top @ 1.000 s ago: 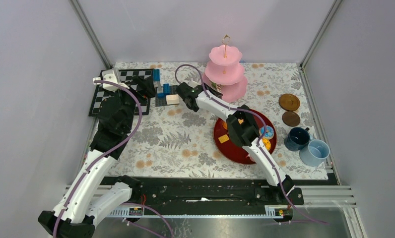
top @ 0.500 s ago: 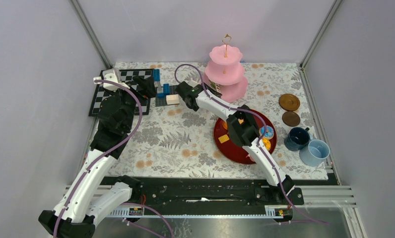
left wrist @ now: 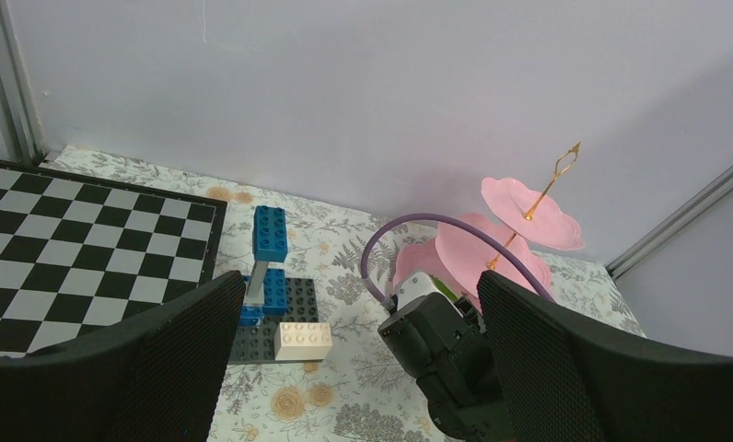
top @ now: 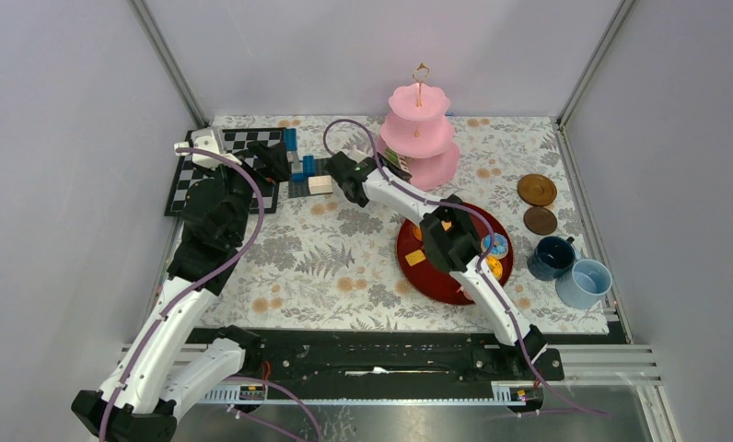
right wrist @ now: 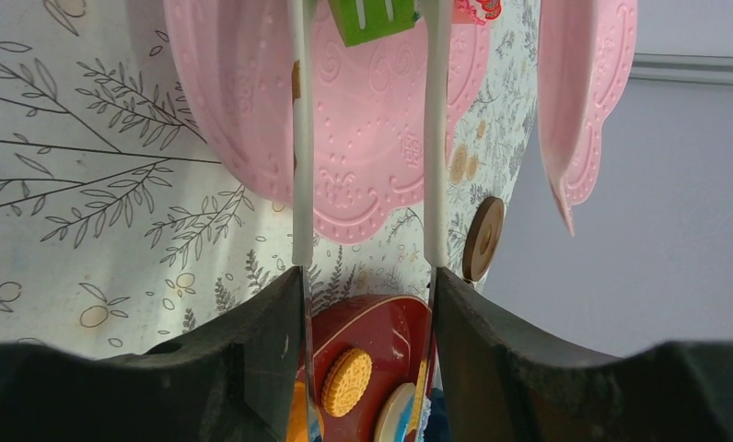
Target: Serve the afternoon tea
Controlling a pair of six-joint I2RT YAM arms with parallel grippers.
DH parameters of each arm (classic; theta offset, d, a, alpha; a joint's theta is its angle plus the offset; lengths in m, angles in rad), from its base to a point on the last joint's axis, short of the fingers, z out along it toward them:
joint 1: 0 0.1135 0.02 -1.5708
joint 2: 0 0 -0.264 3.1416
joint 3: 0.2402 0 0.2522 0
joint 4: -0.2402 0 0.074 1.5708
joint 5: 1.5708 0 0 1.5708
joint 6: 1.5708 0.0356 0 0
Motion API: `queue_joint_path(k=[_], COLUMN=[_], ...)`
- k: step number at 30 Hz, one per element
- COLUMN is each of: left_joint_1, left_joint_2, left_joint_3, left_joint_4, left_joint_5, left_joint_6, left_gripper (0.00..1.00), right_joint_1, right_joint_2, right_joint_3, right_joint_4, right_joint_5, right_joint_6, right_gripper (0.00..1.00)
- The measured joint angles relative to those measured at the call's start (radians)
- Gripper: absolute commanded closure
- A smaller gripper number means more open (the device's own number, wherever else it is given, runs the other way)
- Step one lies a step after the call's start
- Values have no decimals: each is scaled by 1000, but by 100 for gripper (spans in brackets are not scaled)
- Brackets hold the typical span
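My right gripper point(right wrist: 367, 295) is shut on the white tongs point(right wrist: 298, 138). The tongs' tips are open around a green toy sweet point(right wrist: 372, 18) over the bottom tier of the pink three-tier stand point(right wrist: 363, 157). In the top view the right gripper point(top: 379, 171) sits just left of the stand point(top: 420, 129). Several toy sweets point(top: 494, 245) lie on the dark red tray point(top: 436, 281). My left gripper point(left wrist: 358, 368) is open and empty, held above the chessboard, and also shows in the top view point(top: 269, 162).
Two blue cups point(top: 552, 258) point(top: 584, 283) and two brown saucers point(top: 537, 190) point(top: 540, 220) stand at the right. A chessboard point(top: 192, 175) and a grey baseplate with blue and cream bricks point(top: 309, 175) lie at the back left. Walls enclose the table.
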State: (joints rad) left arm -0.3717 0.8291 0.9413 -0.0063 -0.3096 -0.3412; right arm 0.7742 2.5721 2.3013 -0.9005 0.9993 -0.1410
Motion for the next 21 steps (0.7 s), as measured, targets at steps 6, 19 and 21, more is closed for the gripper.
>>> queue_joint_path(k=[6,19,21], left_joint_1=[0,0,0], left_joint_2=[6,11,11], left_joint_3=[0,0,0], left_joint_4=[0,0,0], left_joint_5=[7,18,18], left_joint_6=[0,-1,-1], left_gripper=[1,1,1], right_joint_1=[9,31,32], right_joint_2=[-2,-57,-65], right_joint_3=[0,0,-3], right_joint_4=[-4,-80,-89], right_joint_5=[-16,-56,-59], right_joint_6=[7,63,76], right_gripper=[43,44,44])
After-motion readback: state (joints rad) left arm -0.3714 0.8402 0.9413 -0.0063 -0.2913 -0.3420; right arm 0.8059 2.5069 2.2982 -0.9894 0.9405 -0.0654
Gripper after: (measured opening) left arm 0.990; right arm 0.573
